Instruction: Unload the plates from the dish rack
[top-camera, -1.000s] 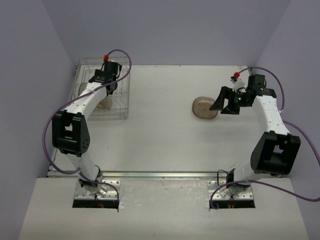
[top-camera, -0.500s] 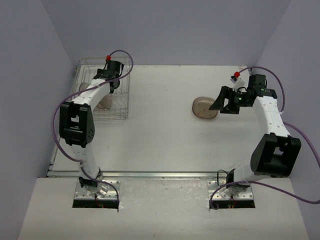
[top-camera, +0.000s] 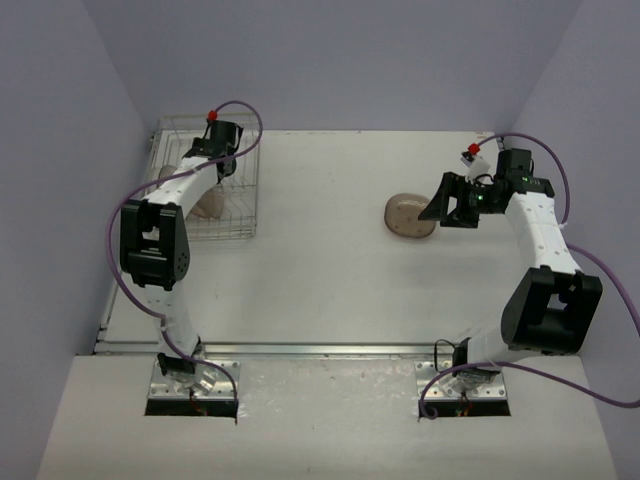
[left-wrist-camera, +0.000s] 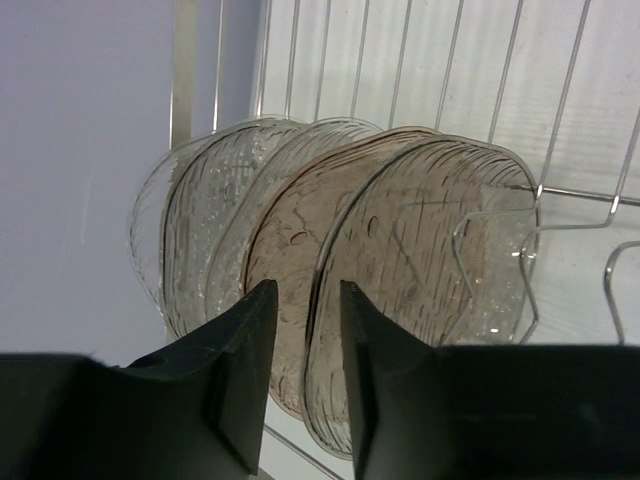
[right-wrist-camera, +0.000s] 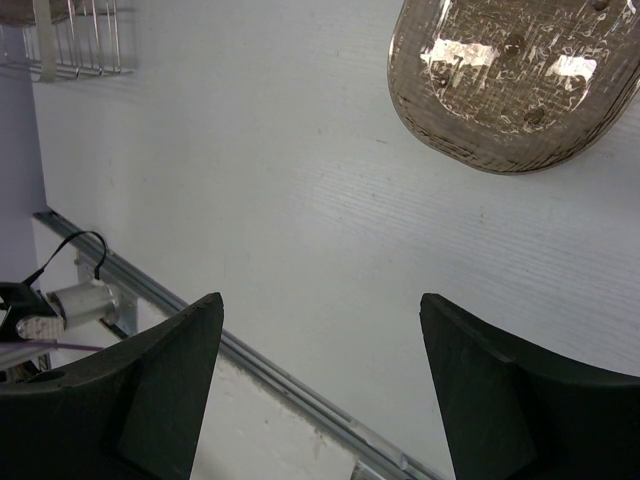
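Note:
The silver wire dish rack (top-camera: 252, 200) stands at the table's far left. Several translucent plates (left-wrist-camera: 220, 220) stand on edge in it, pink-beige to grey-brown. In the left wrist view my left gripper (left-wrist-camera: 308, 288) is down at the rack with its jaws narrowly apart. They straddle the rim of the front plate (left-wrist-camera: 430, 260), with a gap on both sides of the rim. In the top view the left gripper (top-camera: 224, 168) is over the rack. One plate (top-camera: 410, 215) lies flat on the table at right, also in the right wrist view (right-wrist-camera: 515, 85). My right gripper (top-camera: 447, 212) hovers beside it, open wide and empty (right-wrist-camera: 320, 300).
The rack's wires (left-wrist-camera: 560, 190) rise right behind the plates, and the purple side wall (left-wrist-camera: 80, 180) is close on their left. A corner of the rack (right-wrist-camera: 75, 35) shows in the right wrist view. A metal rail (top-camera: 320, 350) runs along the table's near edge.
My left arm has stretched further back over the rack, its elbow moved back and the gripper brought down at the plates. The right arm and the plate on the table have not moved.

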